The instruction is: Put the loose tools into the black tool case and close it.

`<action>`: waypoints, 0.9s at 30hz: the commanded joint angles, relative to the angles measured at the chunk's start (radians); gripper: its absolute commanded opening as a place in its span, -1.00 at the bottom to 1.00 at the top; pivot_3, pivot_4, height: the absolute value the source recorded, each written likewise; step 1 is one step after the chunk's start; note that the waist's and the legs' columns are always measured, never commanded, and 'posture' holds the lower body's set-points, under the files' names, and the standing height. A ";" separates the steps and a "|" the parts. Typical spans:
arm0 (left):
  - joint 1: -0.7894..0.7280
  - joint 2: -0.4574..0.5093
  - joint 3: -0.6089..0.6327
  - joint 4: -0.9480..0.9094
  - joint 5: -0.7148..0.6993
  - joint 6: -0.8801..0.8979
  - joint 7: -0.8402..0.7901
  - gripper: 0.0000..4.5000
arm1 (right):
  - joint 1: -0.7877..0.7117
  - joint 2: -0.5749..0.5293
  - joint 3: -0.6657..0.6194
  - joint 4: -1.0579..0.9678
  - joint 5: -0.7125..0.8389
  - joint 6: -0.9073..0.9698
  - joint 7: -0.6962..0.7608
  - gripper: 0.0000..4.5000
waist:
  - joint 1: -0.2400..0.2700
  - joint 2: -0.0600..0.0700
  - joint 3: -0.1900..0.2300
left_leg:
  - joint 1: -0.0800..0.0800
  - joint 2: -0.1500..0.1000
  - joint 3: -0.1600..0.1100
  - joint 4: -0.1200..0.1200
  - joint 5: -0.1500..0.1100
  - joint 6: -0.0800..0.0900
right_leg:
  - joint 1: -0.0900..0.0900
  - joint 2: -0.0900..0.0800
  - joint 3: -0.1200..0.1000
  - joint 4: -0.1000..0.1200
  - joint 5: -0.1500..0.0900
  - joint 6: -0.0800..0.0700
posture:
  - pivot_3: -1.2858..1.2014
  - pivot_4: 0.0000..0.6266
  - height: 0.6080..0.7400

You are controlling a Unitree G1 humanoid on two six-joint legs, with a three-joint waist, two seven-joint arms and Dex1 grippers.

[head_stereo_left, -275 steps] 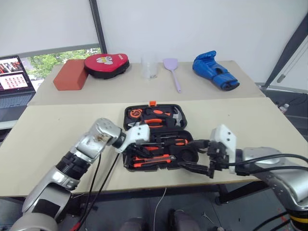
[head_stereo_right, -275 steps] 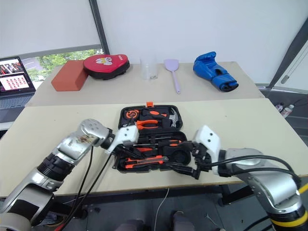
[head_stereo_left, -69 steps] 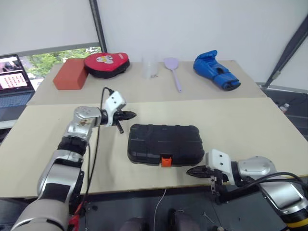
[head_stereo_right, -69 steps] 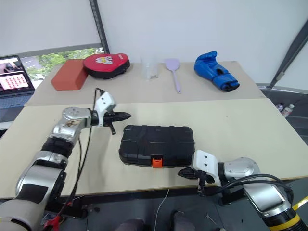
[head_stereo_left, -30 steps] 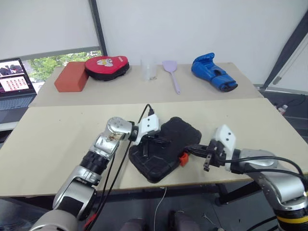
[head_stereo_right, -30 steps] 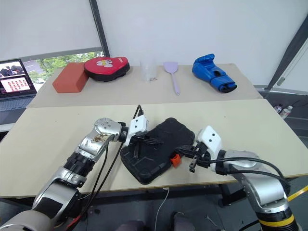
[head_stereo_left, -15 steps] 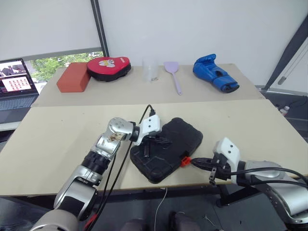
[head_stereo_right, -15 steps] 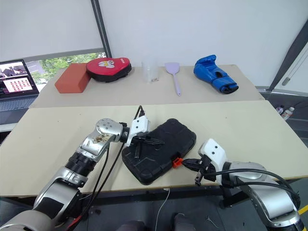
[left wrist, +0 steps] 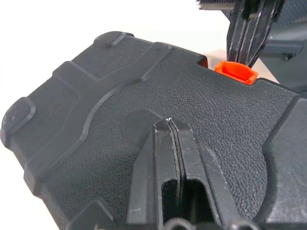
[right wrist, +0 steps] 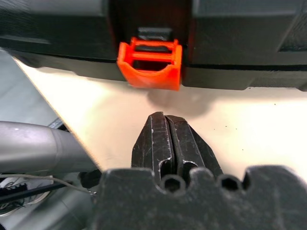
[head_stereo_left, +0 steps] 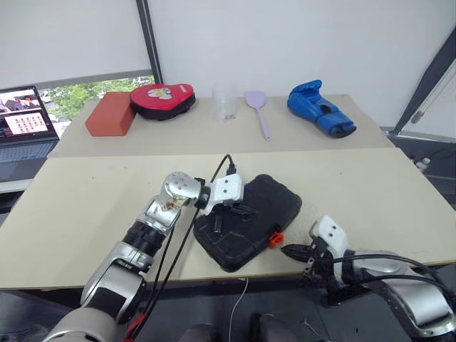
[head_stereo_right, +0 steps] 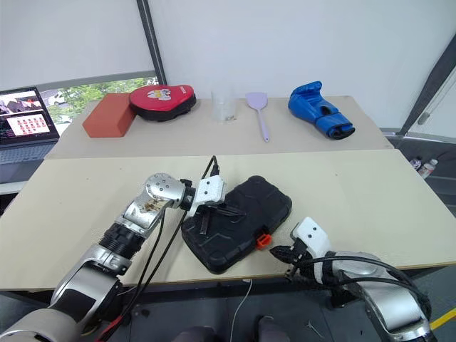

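Two pale tables [head_stereo_left: 85, 192] stand end to end before a white wall. On the near one, the black tool case [head_stereo_left: 267, 206] lies closed and turned at an angle, close to the front edge. The left gripper [head_stereo_left: 246, 211], fingers pressed together, rests on its lid. The right gripper [head_stereo_left: 286, 251], also closed and empty, hovers just beside the orange latch [head_stereo_left: 275, 240].

The tool case [left wrist: 144, 91] is moulded in black plastic with a matt, pebbled grain. Its latch [right wrist: 150, 63] is made of smooth orange plastic. The table [head_stereo_left: 85, 192] is surfaced in pale, matt board. The boxing glove [head_stereo_left: 318, 107] at 1 o'clock is covered in glossy blue leather-like material.
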 commanded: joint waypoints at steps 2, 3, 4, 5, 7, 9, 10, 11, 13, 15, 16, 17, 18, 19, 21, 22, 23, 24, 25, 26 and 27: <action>0.010 0.000 -0.080 0.080 0.093 -0.056 -0.018 -0.98 | -0.080 0.007 -0.008 -0.066 0.023 0.000 0.003 -0.98 | 0.001 0.000 0.000 | 0.000 0.000 0.000 0.000 0.000 0.000 | 0.000 0.000 0.000 0.000 0.000 0.000 | 0.03 -0.52 1.00; 0.009 0.000 -0.086 0.093 0.103 -0.074 -0.019 -0.98 | -0.095 0.008 -0.010 -0.071 0.026 0.005 0.002 -0.98 | 0.000 0.000 0.000 | 0.000 0.000 0.000 0.000 0.000 0.000 | 0.000 0.000 0.000 0.000 0.000 0.000 | 0.03 -0.52 1.00; 0.009 0.001 -0.093 0.104 0.114 -0.092 -0.020 -0.98 | -0.113 0.009 -0.014 -0.075 0.028 0.011 0.002 -0.98 | 0.000 0.000 0.000 | 0.000 0.000 0.000 0.000 0.000 0.000 | 0.000 0.000 0.000 0.000 0.000 0.000 | 0.03 -0.52 1.00; 0.009 0.001 -0.099 0.116 0.123 -0.109 -0.021 -0.98 | -0.129 0.010 -0.014 -0.075 0.029 0.015 0.001 -0.98 | -0.002 0.000 0.000 | 0.000 0.000 0.000 0.000 0.000 0.000 | 0.000 0.000 0.000 0.000 0.000 0.000 | 0.03 -0.52 1.00; 0.009 0.002 -0.111 0.138 0.143 -0.143 -0.022 -0.98 | -0.160 0.010 -0.014 -0.075 0.029 0.023 0.006 -0.98 | -0.005 0.000 0.000 | 0.000 0.000 0.000 0.000 0.000 0.000 | 0.000 0.000 0.000 0.000 0.000 0.000 | 0.03 -0.52 1.00; 0.007 -0.001 -0.114 0.156 0.155 -0.166 -0.021 -0.98 | -0.184 0.009 -0.010 -0.076 0.032 0.033 0.013 -0.98 | -0.011 0.000 0.000 | 0.000 0.001 0.000 -0.001 0.000 0.000 | 0.000 0.000 0.000 0.000 0.000 0.000 | 0.03 -0.52 1.00; 0.007 -0.005 -0.113 0.161 0.157 -0.166 -0.020 -0.98 | -0.195 0.009 -0.007 -0.080 0.039 0.041 0.020 -0.98 | -0.014 0.000 0.000 | 0.000 0.001 0.000 -0.001 0.000 0.000 | 0.000 0.000 0.000 0.000 -0.001 0.002 | 0.03 -0.52 1.00; 0.006 -0.008 -0.111 0.167 0.159 -0.168 -0.019 -0.98 | -0.203 0.009 -0.005 -0.081 0.043 0.047 0.024 -0.98 | -0.016 0.000 0.000 | 0.000 0.001 0.000 -0.001 0.000 -0.001 | 0.000 0.000 0.000 0.000 -0.004 0.006 | 0.03 -0.52 1.00; 0.004 -0.012 -0.107 0.174 0.157 -0.166 -0.017 -0.98 | -0.218 0.014 -0.004 -0.081 0.053 0.058 0.029 -0.98 | -0.023 0.001 -0.002 | 0.001 0.001 0.000 -0.001 0.001 -0.001 | 0.000 0.000 0.000 0.000 -0.004 0.007 | 0.03 -0.52 1.00; 0.003 -0.014 -0.101 0.179 0.155 -0.161 -0.015 -0.98 | -0.225 0.018 0.016 -0.053 0.037 0.053 0.031 -0.98 | -0.025 0.001 -0.006 | 0.002 0.001 0.000 -0.002 0.001 0.000 | 0.001 0.000 0.000 0.000 -0.004 0.007 | 0.03 -0.52 1.00; 0.003 -0.015 -0.099 0.182 0.154 -0.160 -0.015 -0.98 | -0.227 0.018 0.025 -0.041 0.029 0.051 0.032 -0.98 | -0.025 0.001 -0.009 | 0.002 0.002 0.000 -0.002 0.001 0.000 | 0.001 0.000 0.000 0.001 -0.004 0.007 | 0.03 -0.52 1.00; 0.003 -0.015 -0.096 0.184 0.153 -0.157 -0.014 -0.98 | -0.228 0.018 0.033 -0.031 0.020 0.048 0.033 -0.98 | -0.025 0.002 -0.011 | 0.003 0.002 0.000 -0.003 0.002 0.002 | 0.002 0.000 0.000 0.001 -0.004 0.007 | 0.03 -0.52 1.00; 0.003 -0.015 -0.089 0.184 0.151 -0.152 -0.011 -0.98 | -0.226 0.017 0.039 -0.020 0.008 0.040 0.032 -0.98 | -0.023 0.001 -0.011 | 0.003 0.001 0.000 -0.003 0.003 0.004 | 0.002 0.000 0.000 0.000 -0.004 0.007 | 0.03 -0.52 1.00; 0.004 -0.011 -0.076 0.181 0.144 -0.135 -0.008 -0.98 | -0.223 0.014 0.032 -0.018 0.007 0.037 0.031 -0.98 | -0.022 0.001 -0.012 | 0.003 0.001 0.000 -0.003 0.003 0.005 | 0.002 0.000 0.000 0.000 -0.004 0.007 | 0.03 -0.52 1.00; 0.004 0.000 -0.040 0.165 0.112 -0.072 -0.009 -0.98 | -0.218 0.008 -0.011 -0.028 0.041 0.051 0.037 -0.98 | -0.023 -0.001 -0.015 | 0.003 0.001 0.000 -0.003 0.003 0.006 | 0.002 0.000 0.000 0.000 -0.004 0.006 | 0.03 -0.52 1.00; 0.005 0.013 -0.010 0.151 0.085 -0.025 -0.013 -0.98 | -0.213 0.000 -0.056 -0.040 0.077 0.068 0.047 -0.98 | -0.024 -0.001 -0.015 | 0.003 0.001 0.000 -0.003 0.003 0.006 | 0.002 0.000 0.000 0.000 -0.003 0.005 | 0.03 -0.52 1.00; 0.007 0.029 0.018 0.134 0.058 0.023 -0.018 -0.87 | -0.208 -0.008 -0.098 -0.050 0.115 0.085 0.060 -0.86 | -0.024 -0.001 -0.015 | 0.003 0.001 0.000 -0.003 0.003 0.006 | 0.002 0.000 0.000 0.000 -0.003 0.005 | 0.03 -0.52 1.00; 0.009 0.046 0.045 0.115 0.031 0.069 -0.028 -0.76 | -0.200 -0.022 -0.136 -0.058 0.150 0.097 0.078 -0.73 | -0.025 -0.001 -0.015 | 0.003 0.000 0.000 -0.003 0.003 0.006 | 0.002 0.000 0.000 0.000 -0.003 0.005 | 0.03 -0.52 1.00; 0.012 0.058 0.059 0.100 0.015 0.099 -0.033 -0.69 | -0.194 -0.031 -0.157 -0.063 0.171 0.102 0.090 -0.66 | -0.026 -0.001 -0.015 | 0.003 0.001 0.000 -0.003 0.003 0.006 | 0.001 0.001 0.000 0.000 -0.003 0.005 | 0.03 -0.52 1.00; 0.021 0.094 0.092 0.065 -0.018 0.155 -0.047 -0.53 | -0.181 -0.061 -0.201 -0.067 0.211 0.109 0.130 -0.52 | -0.028 -0.001 -0.015 | 0.003 0.001 0.000 -0.004 0.003 0.006 | 0.000 0.001 0.001 0.000 -0.003 0.005 | 0.03 -0.52 1.00; 0.027 0.119 0.115 0.038 -0.041 0.196 -0.056 -0.35 | -0.171 -0.083 -0.231 -0.069 0.241 0.113 0.158 -0.34 | -0.031 -0.001 -0.015 | 0.003 0.001 0.000 -0.004 0.003 0.006 | 0.000 0.001 0.001 0.000 -0.003 0.005 | 0.03 -0.52 1.00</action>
